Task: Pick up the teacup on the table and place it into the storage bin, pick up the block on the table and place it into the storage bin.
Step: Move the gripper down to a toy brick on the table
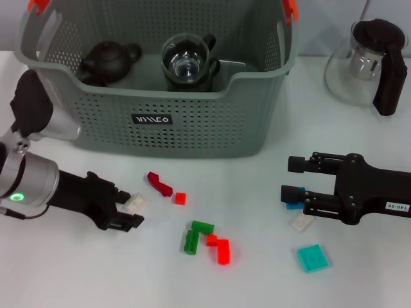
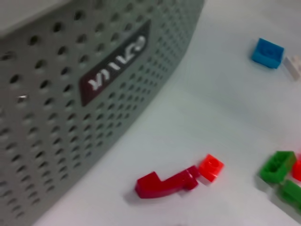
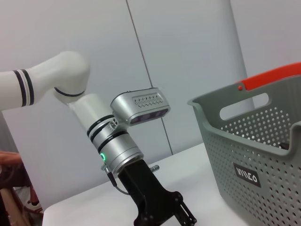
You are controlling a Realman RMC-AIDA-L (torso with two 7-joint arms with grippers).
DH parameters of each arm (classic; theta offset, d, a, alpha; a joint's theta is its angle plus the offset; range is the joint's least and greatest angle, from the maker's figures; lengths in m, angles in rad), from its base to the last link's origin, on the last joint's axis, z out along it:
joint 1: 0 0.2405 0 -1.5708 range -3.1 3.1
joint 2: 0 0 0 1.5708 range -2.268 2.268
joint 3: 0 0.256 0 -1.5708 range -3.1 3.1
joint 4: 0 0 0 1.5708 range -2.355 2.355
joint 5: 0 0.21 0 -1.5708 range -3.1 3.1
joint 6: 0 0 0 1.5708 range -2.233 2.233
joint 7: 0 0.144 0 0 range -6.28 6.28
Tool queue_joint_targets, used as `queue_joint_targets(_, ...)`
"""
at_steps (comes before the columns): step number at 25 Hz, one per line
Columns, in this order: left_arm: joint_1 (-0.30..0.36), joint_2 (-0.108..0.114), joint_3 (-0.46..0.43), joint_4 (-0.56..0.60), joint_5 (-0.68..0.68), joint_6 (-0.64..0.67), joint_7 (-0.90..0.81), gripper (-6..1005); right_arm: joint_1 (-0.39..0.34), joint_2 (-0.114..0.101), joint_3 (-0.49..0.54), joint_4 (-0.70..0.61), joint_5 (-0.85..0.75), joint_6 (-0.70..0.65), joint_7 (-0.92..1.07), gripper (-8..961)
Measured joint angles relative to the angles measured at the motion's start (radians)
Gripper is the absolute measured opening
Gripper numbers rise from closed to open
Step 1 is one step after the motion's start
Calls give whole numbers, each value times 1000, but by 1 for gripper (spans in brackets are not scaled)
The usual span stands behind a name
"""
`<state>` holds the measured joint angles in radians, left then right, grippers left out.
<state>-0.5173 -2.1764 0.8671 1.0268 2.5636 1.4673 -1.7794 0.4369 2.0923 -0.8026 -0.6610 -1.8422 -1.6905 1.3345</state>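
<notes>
The left pincer (image 1: 130, 212) lay low on the desk (image 1: 77, 269) in front of the storage bin (image 1: 192, 122), partly open with a white block (image 1: 135, 203) at its fingertips. The right pincer (image 1: 292, 179) hovered spread apart near a blue block (image 1: 295, 203) and another white block (image 1: 300, 222). Inside the bin sat a glass teacup (image 1: 186, 63) beside a dark teapot (image 1: 108, 61).
</notes>
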Motion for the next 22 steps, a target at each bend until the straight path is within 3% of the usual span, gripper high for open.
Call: queue_joint_targets(22,-32,1,91,-16,-30,-46,-42,539,3,0,-2,0,0,-2,0,665)
